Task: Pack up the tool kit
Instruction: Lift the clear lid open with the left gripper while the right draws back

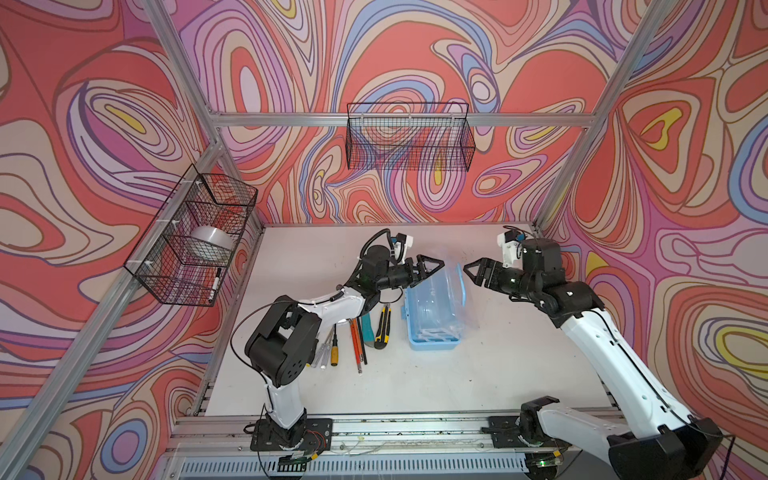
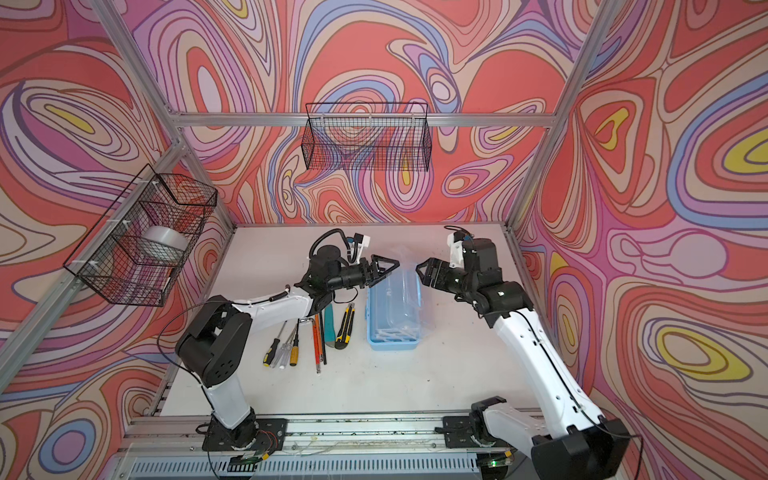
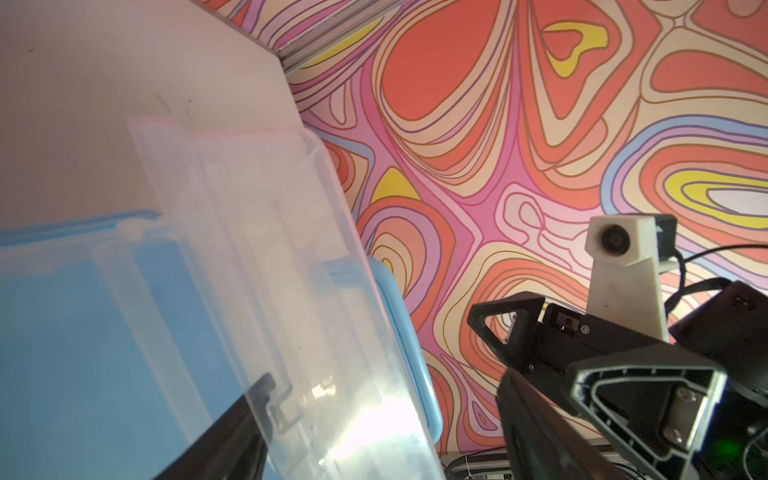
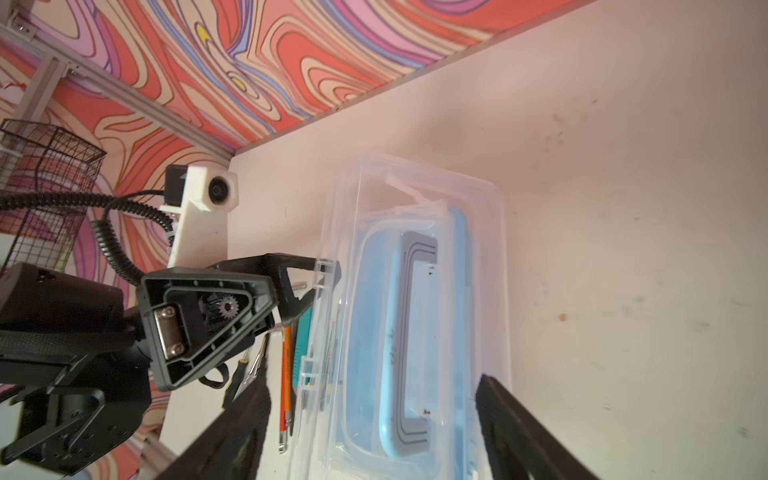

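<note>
Both left end effector [image 1: 435,268] and right end effector [image 1: 471,271] agape over white tabletop [image 1: 457,374], swirly walls [image 1: 374,62].

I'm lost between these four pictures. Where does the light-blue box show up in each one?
Top view: the box sits mid-table, just right of the loose tools.
Top view: same spot, mid-table, right of the tools.
Left wrist: close up and large, partly behind its clear lid.
Right wrist: beside the tools, seen through the lid.
Shared landmark: the white table under the box, in all four.
</note>
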Controlling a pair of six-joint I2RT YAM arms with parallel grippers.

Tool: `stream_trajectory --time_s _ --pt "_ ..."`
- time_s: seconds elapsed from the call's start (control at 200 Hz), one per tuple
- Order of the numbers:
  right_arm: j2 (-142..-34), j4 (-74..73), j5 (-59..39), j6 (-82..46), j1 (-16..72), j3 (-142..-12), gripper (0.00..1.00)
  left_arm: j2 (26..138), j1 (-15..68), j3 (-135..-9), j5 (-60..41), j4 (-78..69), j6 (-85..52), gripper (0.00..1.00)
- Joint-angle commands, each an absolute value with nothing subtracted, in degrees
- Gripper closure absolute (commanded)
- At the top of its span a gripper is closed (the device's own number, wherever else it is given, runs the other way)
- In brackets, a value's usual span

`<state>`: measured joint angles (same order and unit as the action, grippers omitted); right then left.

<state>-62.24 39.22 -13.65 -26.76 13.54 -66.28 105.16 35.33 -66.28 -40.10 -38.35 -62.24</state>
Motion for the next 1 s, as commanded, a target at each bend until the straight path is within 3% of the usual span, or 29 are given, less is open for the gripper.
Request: stream_trajectory --time_s 0.0,0.17,0.471,0.661,0.996 --pt "-60.1 45.6 -5.0 -25.6 13.4 -65.7 0.18 109.4 37.1 -72.1 -42.0 -39.2 -63.8 0.17" --pt "-58.6 45.0 -3.5 -25.9 13.4 -64.1 0.18 111.5 37.9 -78.6 -41.8 -35.3 -62.9 0.16" --pt "-57.2 46.0 -0.4 -24.0 13.4 -66.3 0.19 110.9 38.1 -87.9 -38.0 -20.2 -53.4 0.03" --pt "-54.5 47.2 0.6 -23.7 13.4 -66.4 0.19 117.2 39.1 -98.1 -40.2 -17.1 -54.0 0.04" --pt "-56.9 44.6 -1.7 -24.4 13.4 -65.0 0.20 117.8 38.9 -96.8 -42.1 -18.5 -53.0 0.06"
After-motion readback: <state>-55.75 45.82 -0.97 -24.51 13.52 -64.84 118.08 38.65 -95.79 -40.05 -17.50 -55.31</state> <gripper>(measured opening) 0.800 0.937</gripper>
